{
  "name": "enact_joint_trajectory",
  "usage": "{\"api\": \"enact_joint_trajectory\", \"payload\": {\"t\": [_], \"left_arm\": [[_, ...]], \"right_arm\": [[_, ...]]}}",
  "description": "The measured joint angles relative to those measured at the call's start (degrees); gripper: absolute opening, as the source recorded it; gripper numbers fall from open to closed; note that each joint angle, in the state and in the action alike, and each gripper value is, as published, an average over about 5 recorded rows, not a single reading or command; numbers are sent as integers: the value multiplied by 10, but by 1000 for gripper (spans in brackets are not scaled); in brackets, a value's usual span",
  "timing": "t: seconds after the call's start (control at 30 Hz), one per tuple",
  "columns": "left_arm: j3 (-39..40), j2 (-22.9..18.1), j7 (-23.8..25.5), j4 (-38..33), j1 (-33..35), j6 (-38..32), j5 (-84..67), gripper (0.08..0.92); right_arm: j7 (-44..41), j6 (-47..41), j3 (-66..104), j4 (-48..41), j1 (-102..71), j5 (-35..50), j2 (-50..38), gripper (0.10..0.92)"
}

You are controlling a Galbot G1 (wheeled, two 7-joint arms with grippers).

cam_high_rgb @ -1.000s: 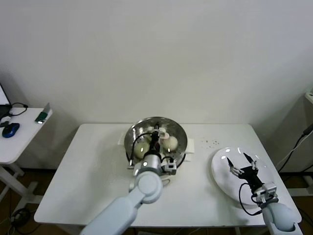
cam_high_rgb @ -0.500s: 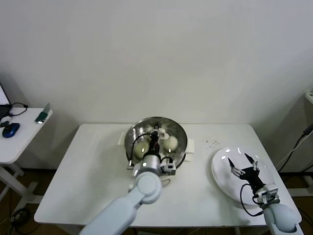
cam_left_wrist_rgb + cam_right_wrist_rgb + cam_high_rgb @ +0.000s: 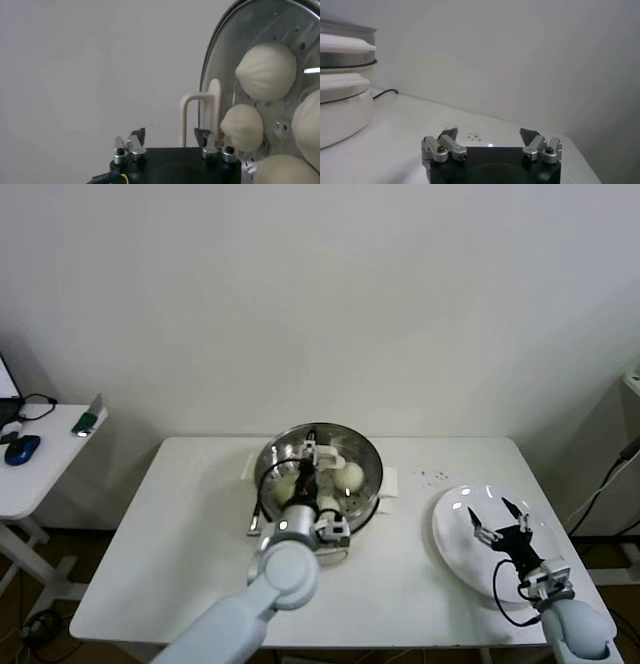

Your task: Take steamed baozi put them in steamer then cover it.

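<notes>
White wall stands behind the white table point(image 3: 190, 544), which fills most of the floor space ahead. At the middle of its back edge sits the steamer point(image 3: 368, 452), its cover point(image 3: 340, 436) lying on top with the cream bar handle point(image 3: 326, 454) showing; through the glass the steamed baozi point(image 3: 349, 476) rest on the perforated tray. Toward the right front corner lies a flat white plate point(image 3: 452, 534). Over the steamer's cover hangs the left gripper point(image 3: 305, 463), fingers apart and holding nothing, just beside the handle. Above the plate hovers the right gripper point(image 3: 497, 522), fingers spread wide, empty. Off the left edge, a side desk point(image 3: 40, 459) carries a blue mouse point(image 3: 21, 449).
</notes>
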Motion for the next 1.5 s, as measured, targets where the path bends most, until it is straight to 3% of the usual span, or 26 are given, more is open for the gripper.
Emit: {"api": "enact_joint_trajectory", "payload": {"t": [0.13,0.23,0.57,0.87,1.17,1.5], "left_arm": [[-7,13,0,-30,14,0,-9,789],[-14,23,-3,-55,27,0,-17,818],[-72,71,-33,-144,114,0,-78,823],[-182,89,-117,-185,222,-15,-202,823],[-341,62,-194,-179,318,-176,-394,823],[-482,-4,-220,-113,394,-345,-612,823]], "right_arm": [[9,-17,-1,6,-1,-9,-1,823],[14,-29,0,7,1,-13,0,823],[31,-57,2,20,4,-17,1,823],[41,-62,-6,39,2,-15,4,823],[44,-66,-10,57,-5,-15,11,823],[32,-66,-9,79,-23,-8,22,823]]}}
